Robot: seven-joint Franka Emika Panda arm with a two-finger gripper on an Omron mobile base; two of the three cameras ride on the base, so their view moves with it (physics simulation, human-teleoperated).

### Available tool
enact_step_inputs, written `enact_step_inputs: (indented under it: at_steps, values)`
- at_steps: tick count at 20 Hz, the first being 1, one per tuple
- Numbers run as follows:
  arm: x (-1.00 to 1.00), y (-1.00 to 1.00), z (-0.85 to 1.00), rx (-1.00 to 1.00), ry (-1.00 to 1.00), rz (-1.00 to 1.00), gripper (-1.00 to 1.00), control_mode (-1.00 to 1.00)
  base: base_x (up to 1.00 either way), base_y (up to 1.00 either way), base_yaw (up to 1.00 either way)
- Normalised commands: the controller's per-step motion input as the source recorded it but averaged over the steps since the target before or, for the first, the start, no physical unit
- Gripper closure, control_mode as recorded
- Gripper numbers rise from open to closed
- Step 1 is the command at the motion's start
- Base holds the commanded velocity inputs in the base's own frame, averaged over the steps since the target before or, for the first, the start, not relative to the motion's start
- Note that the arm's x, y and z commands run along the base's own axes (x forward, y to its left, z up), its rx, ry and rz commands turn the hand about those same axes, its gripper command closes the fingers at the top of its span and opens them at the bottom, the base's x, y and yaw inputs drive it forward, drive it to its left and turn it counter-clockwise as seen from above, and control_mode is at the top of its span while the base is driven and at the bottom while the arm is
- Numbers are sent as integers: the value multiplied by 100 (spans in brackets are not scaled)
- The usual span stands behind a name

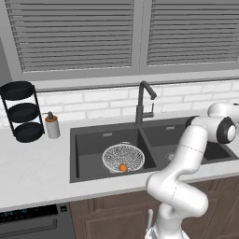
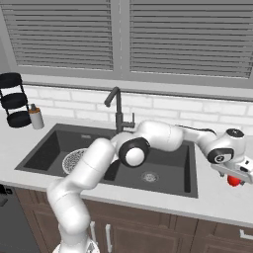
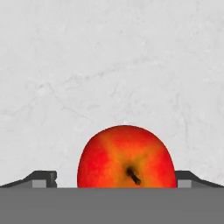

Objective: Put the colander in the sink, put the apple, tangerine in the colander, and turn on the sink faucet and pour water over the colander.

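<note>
From my remote seat I saw the round white-grey wire-mesh colander sitting in the left basin of the dark grey double sink, the small orange tangerine lying inside it. The slim dark faucet rose behind. Far right, on the pale tabletop, my pincer stood open astride the bright red apple, not clamped.
</note>
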Motion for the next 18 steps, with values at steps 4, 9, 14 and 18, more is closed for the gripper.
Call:
enact_step_inputs:
  at_steps: [4, 9, 14, 18]
  values:
    - [0, -14, -4, 1, 0, 0, -100, -100, 0, 0, 0]
    - [0, -6, -3, 0, 0, 0, -100, -100, 0, 0, 0]
    - [-5, 0, -2, 0, 3, 0, -100, -100, 0, 0, 0]
    - [-7, 0, -6, 0, 1, 0, -100, -100, 0, 0, 0]
